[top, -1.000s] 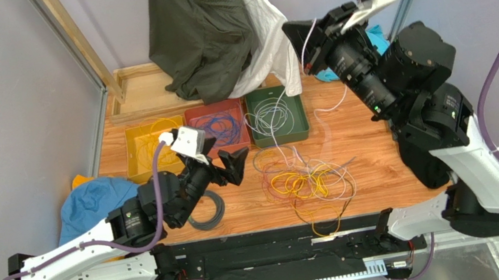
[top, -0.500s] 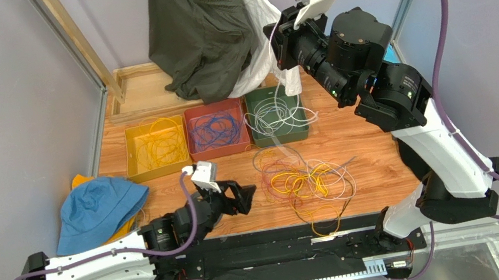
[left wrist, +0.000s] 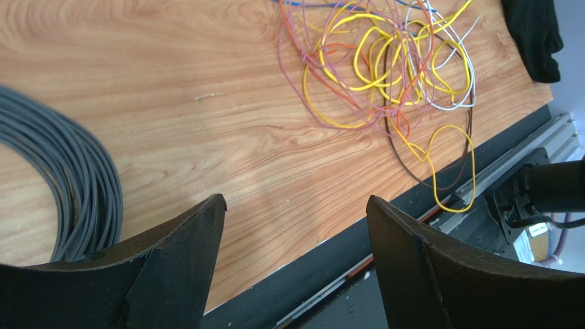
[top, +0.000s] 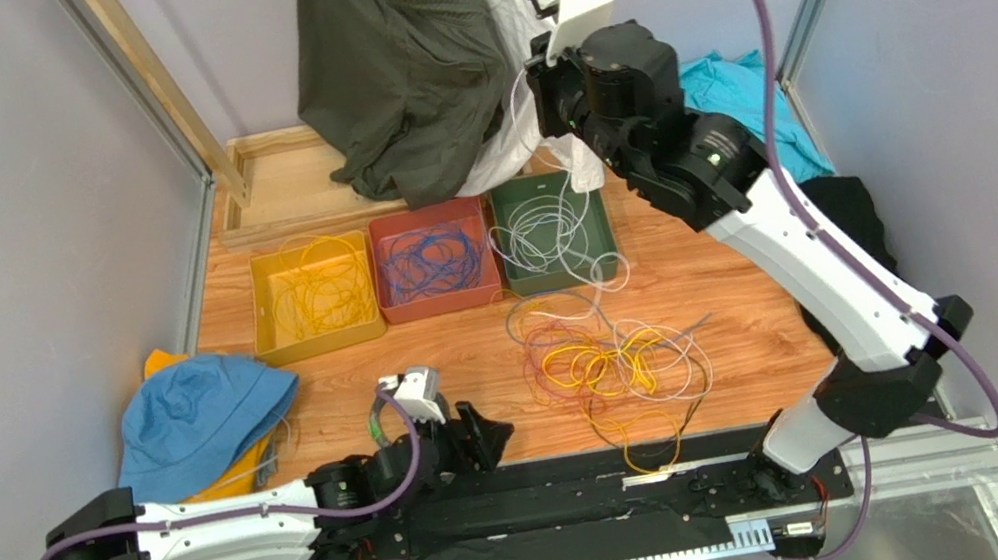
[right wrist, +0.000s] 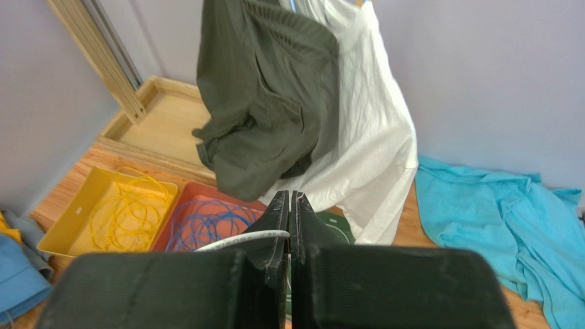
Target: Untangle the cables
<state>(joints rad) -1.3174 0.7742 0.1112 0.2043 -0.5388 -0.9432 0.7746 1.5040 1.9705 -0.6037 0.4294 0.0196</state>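
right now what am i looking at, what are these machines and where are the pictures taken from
Two robot arms are bolted to a table's near edge. The wide picture looks down from above; the other two come from a camera on each wrist. The left claw is open and empty, near a grey coil. The right claw, raised, is shut on a white cable. On the table lie a tangle of coloured cables, a yellow tray, a red tray and a green tray holding cables; a blue hat sits at its left edge.
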